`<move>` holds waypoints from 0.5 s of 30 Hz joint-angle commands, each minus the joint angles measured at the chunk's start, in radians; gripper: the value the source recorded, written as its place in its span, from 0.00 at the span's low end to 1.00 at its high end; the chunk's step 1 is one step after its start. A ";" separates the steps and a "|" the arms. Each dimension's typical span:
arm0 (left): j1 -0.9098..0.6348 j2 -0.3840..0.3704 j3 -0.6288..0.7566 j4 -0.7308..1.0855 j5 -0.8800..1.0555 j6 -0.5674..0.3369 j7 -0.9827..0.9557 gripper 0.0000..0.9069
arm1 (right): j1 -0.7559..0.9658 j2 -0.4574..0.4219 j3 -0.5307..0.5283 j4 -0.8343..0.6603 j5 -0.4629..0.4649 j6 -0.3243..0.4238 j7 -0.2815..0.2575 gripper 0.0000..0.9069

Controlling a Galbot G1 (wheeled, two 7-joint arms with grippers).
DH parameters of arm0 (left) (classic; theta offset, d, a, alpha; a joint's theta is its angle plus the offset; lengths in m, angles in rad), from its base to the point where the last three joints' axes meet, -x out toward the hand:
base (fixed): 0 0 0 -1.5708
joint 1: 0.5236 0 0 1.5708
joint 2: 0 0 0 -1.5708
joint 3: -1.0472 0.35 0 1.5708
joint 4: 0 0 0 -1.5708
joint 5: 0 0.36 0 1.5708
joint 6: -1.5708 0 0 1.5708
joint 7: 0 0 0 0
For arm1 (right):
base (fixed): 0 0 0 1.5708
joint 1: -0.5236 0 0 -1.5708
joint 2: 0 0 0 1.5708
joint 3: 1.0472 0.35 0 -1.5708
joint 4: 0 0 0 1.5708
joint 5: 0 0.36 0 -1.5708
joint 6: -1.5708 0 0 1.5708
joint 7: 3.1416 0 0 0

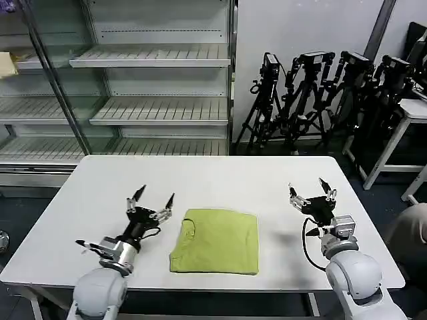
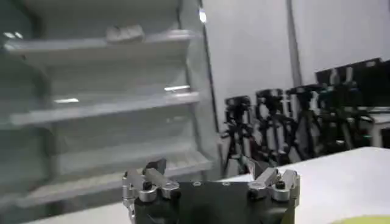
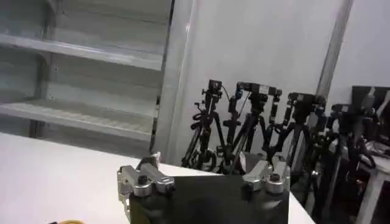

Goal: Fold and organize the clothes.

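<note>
The lime yellow-green T-shirt (image 1: 216, 241) lies folded into a neat rectangle on the white table (image 1: 200, 183), near its front edge, neckline toward the left. My left gripper (image 1: 155, 196) hovers just left of the shirt, open and empty, fingers pointing up and away. My right gripper (image 1: 308, 188) is raised to the right of the shirt, also open with nothing in it. A sliver of the shirt (image 2: 370, 220) shows at the corner of the left wrist view, and an orange-yellow cable loop in the right wrist view.
Empty metal shelving (image 1: 133, 87) with a glass door stands behind the table. Several black camera tripods (image 1: 320, 100) cluster at the back right beside a white side table (image 1: 410, 113). Bare tabletop surrounds the shirt.
</note>
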 commanded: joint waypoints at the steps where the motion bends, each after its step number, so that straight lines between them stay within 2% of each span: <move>1: 0.060 0.007 -0.146 0.036 0.095 -0.172 0.027 1.00 | -0.008 -0.024 0.027 -0.103 -0.027 0.154 -0.081 1.00; 3: 0.058 -0.002 -0.146 0.030 0.095 -0.187 0.026 1.00 | -0.018 -0.024 0.028 -0.107 -0.049 0.186 -0.089 1.00; 15: 0.050 -0.015 -0.111 0.001 0.105 -0.189 0.009 1.00 | -0.048 -0.033 0.030 -0.025 -0.071 0.197 -0.061 1.00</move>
